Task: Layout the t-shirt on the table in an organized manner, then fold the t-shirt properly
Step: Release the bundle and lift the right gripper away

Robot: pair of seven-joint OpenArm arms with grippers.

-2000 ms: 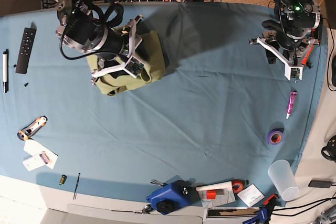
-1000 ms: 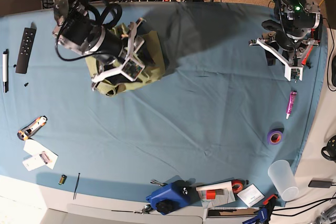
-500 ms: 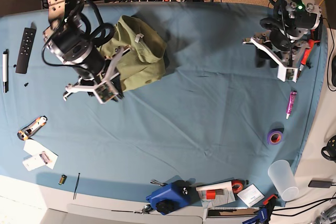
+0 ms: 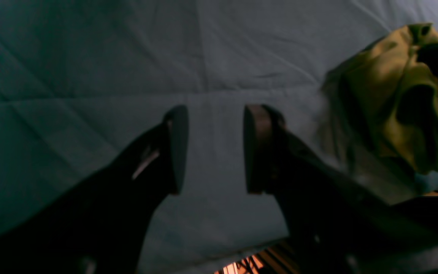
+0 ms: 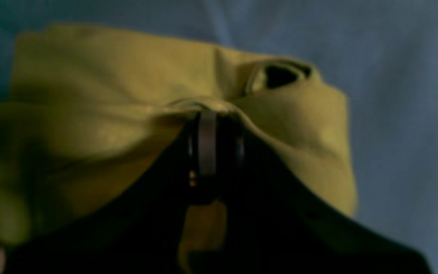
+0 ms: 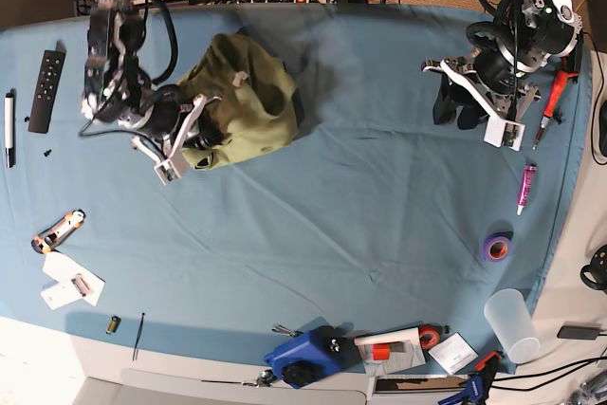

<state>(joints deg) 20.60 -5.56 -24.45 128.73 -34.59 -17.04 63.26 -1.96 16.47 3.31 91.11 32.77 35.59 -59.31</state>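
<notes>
My olive t-shirt (image 6: 245, 106) lay bunched near the blue desk's (image 6: 360, 206) far edge, white tag up, unreadable. My right claw (image 5: 216, 125) pinched a fold; my left claw (image 4: 213, 148) hung apart, empty.

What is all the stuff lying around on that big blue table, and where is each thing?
t-shirt: one, olive green, bunched up at the far left of the table
remote control: one, black, far left edge
pen: one, white and black, left edge
utility knife: one, orange and black, left side
tape roll: one, purple, right side
tube: one, pink, right side
plastic cup: one, clear, near right corner
blue tool: one, near edge
right gripper: fingers pinched on a fold of the t-shirt
left gripper: fingers apart, holding nothing, above bare cloth
</notes>
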